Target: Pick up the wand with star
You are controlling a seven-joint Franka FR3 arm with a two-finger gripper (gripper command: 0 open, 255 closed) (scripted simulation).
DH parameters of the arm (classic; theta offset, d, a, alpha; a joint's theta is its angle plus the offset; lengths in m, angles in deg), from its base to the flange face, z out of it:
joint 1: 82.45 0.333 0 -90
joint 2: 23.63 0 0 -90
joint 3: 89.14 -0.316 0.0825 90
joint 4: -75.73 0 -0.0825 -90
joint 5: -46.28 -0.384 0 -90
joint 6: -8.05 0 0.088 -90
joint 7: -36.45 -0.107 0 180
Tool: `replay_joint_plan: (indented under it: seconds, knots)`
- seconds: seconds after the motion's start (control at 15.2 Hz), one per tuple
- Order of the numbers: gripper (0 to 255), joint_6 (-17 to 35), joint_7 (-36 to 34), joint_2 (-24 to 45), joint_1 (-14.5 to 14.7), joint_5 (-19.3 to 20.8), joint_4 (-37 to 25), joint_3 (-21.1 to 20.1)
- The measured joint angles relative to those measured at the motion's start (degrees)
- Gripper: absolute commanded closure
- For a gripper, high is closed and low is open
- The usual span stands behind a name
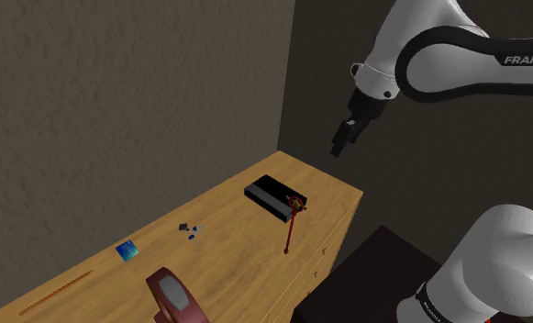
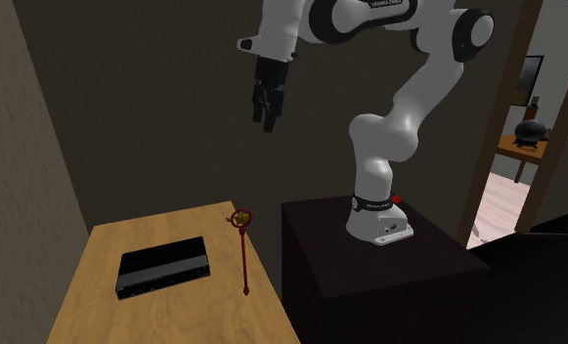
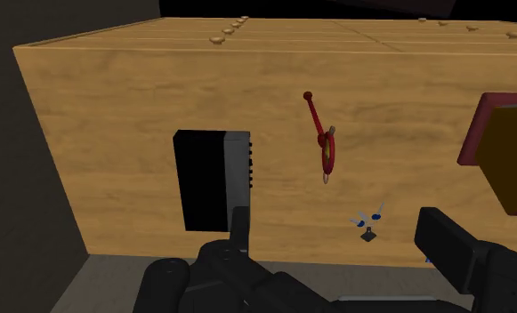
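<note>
The wand [image 1: 291,229] is a thin dark-red stick with a yellowish star set in a red ring at one end. It lies flat on the wooden top [image 1: 237,243], its star end a short way from a black box [image 1: 275,195]. In the second exterior view the wand [image 2: 244,252] lies near the top's edge that faces the stand. My gripper [image 1: 340,142] hangs high above the top, past its end, open and empty. In the wrist view the wand [image 3: 327,151] lies well ahead of the gripper [image 3: 336,222], whose fingers stand wide apart.
Beside the wand lies the flat black box [image 2: 164,266]. Farther along the top are a small blue-and-white item [image 1: 190,229], a blue square [image 1: 127,250], a dark-red object [image 1: 172,294] and a thin stick [image 1: 58,289]. The dark stand [image 2: 370,259] is next to the top.
</note>
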Motion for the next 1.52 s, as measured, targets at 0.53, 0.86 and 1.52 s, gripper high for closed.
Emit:
replay_joint_plan:
  seconds: [0.53, 0.86, 1.52]
  knots:
    - [0, 19.7, -1.4, 6.8, 1.6, -2.1, 10.9, -1.8]
    - [0, 33.7, -2.1, 16.0, 2.4, -3.1, 14.5, -3.0]
    - [0, 50.3, -3.4, 29.9, 2.0, -2.7, 16.0, -4.7]
